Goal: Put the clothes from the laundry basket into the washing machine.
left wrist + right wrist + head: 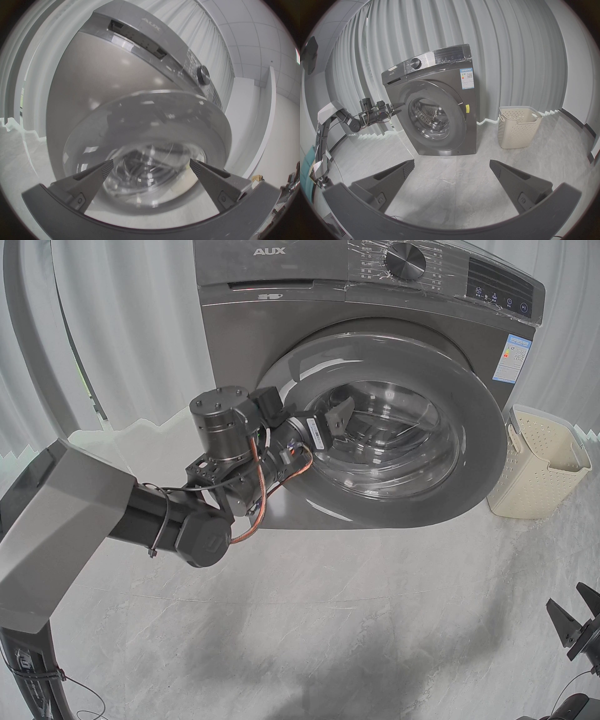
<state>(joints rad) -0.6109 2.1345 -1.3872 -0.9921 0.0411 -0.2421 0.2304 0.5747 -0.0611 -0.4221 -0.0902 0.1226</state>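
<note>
At washing machine [269, 334] front: door [437, 374] ajar | left pincer [150, 163] spread | laundry basket [534, 480] beside

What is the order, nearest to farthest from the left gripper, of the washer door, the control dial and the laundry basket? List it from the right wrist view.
1. The washer door: right beside the left gripper, at the door's edge.
2. The control dial: higher up, on the machine's top panel.
3. The laundry basket: on the floor past the machine's far side.
</note>
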